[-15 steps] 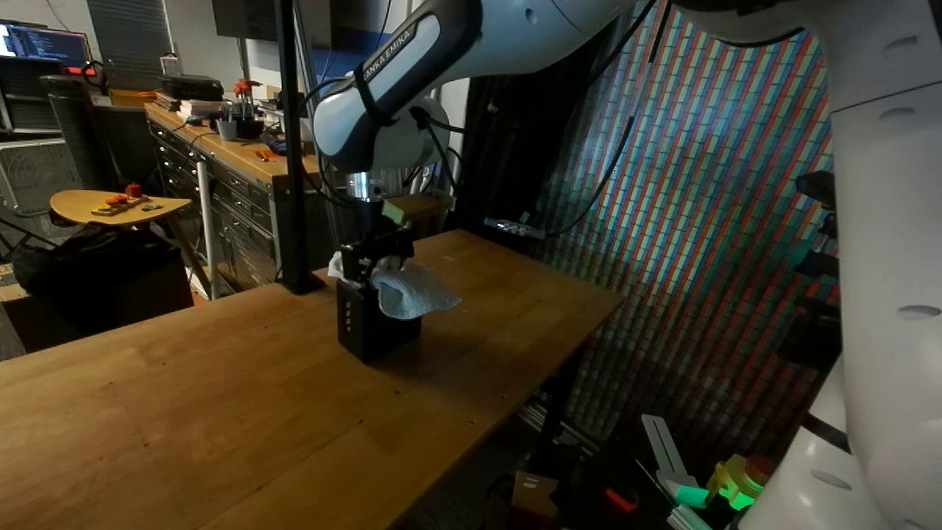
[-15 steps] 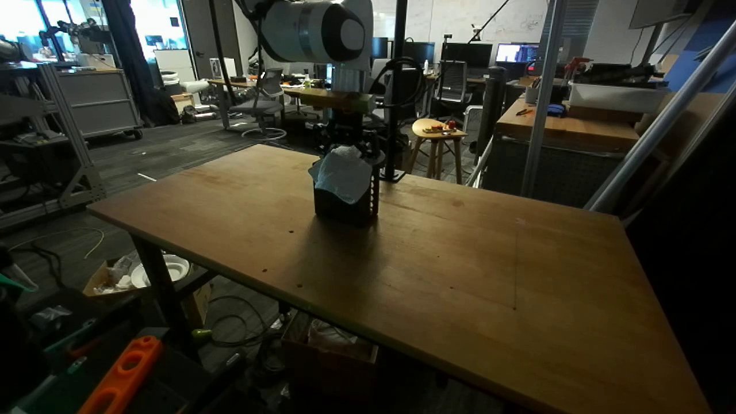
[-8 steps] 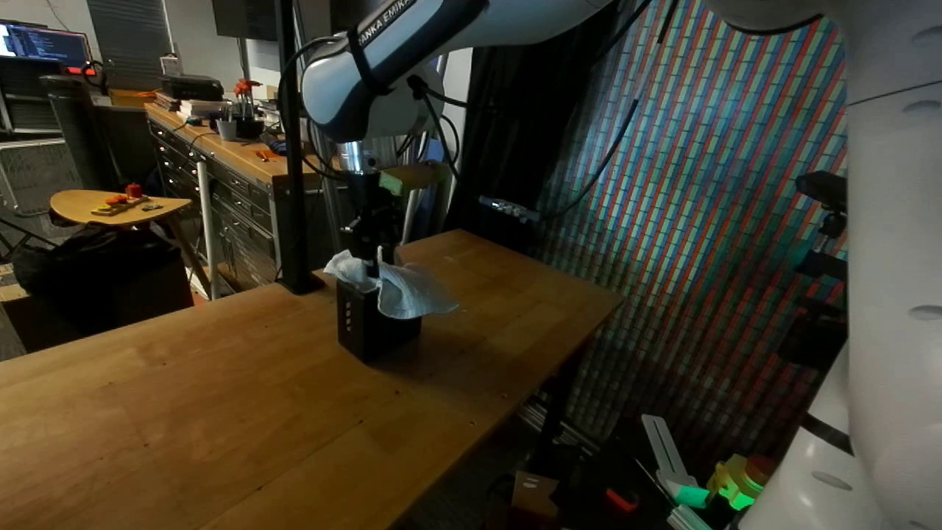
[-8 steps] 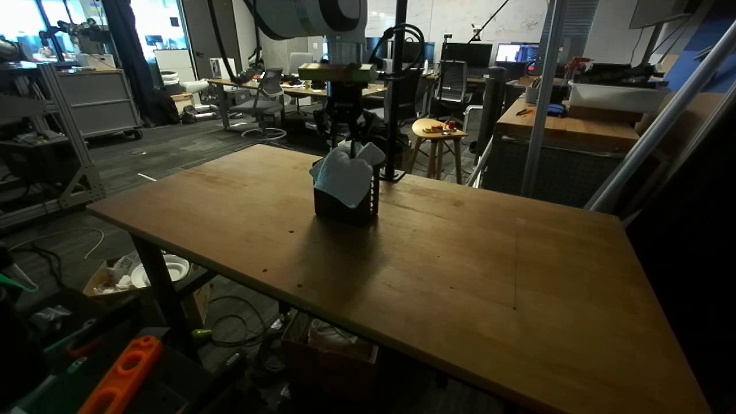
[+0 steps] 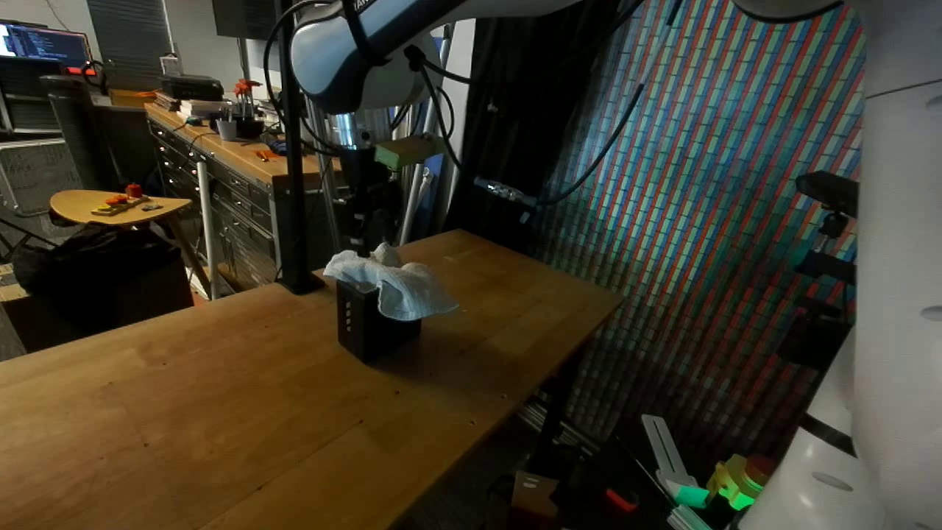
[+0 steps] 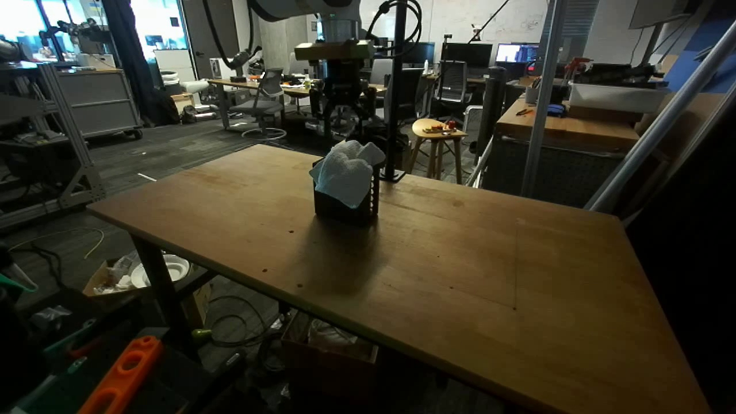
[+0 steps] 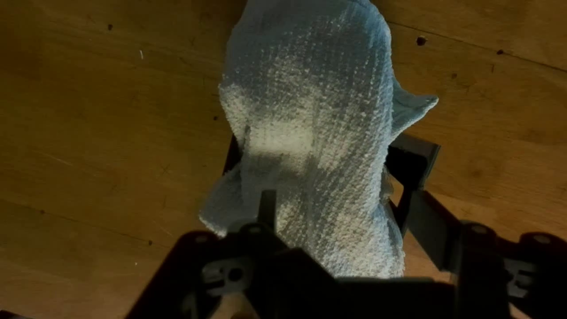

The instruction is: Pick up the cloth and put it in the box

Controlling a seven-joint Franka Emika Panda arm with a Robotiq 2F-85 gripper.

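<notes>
A pale blue-white cloth [image 5: 416, 287] lies draped over the top of a small black box [image 5: 368, 331]; both also show in an exterior view, the cloth [image 6: 347, 175] hanging down over one side of the box [image 6: 339, 211]. In the wrist view the cloth [image 7: 310, 97] covers most of the box, whose corner [image 7: 414, 148] shows at right. How much cloth is inside the box is hidden. My gripper [image 7: 347, 217] is open above the cloth, its fingers [image 7: 432, 223] wide apart with nothing between them. The gripper [image 6: 344, 129] shows above the cloth in an exterior view, apart from it.
The box stands on a wooden table [image 5: 221, 412]. A black post [image 5: 293, 184] rises from the table's edge close to the box and arm. It also shows in an exterior view [image 6: 397, 98]. A workbench with drawers [image 5: 243, 162] stands behind.
My gripper has risen straight up away from the cloth. The cloth stays on the box, its top slightly loosened.
</notes>
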